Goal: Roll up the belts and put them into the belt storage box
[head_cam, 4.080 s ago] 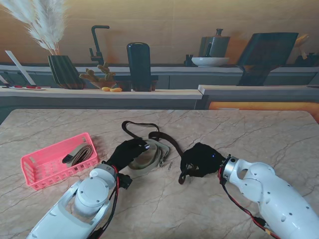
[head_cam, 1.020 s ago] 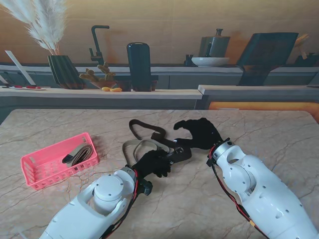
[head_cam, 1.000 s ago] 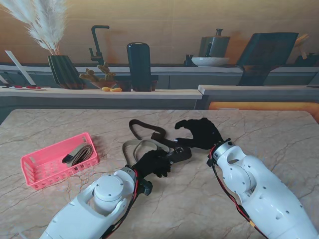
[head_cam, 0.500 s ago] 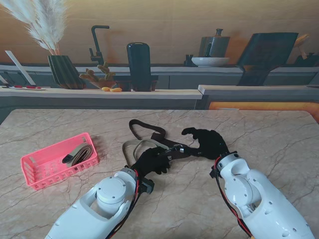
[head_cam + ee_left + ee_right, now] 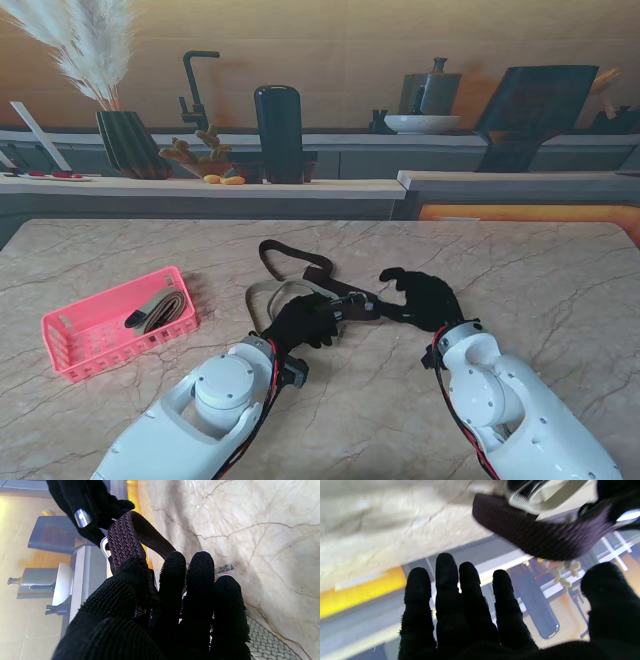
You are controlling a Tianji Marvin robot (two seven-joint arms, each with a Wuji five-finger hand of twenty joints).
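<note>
A dark brown woven belt (image 5: 285, 255) lies looped in the middle of the table. My left hand (image 5: 305, 320) is shut on its buckle end (image 5: 125, 537) and holds it off the table; the metal buckle (image 5: 103, 546) shows beside the thumb. My right hand (image 5: 420, 295) hovers just right of that end with fingers spread. In the right wrist view the brown belt (image 5: 535, 540) hangs past the fingertips (image 5: 446, 565), outside any grasp. A beige belt (image 5: 262, 295) lies under my left hand. The pink storage basket (image 5: 70, 340) at the left holds a rolled belt (image 5: 160, 310).
Beyond the marble table's far edge runs a counter with a dark vase of pampas grass (image 5: 128, 140), a black cylinder (image 5: 278, 132) and a bowl (image 5: 420, 123). The beige belt (image 5: 265, 642) trails beside my left fingers.
My right hand has risen and now sits beside the belt end. My left hand, earlier on the beige belt, now holds the brown belt's buckle end.
</note>
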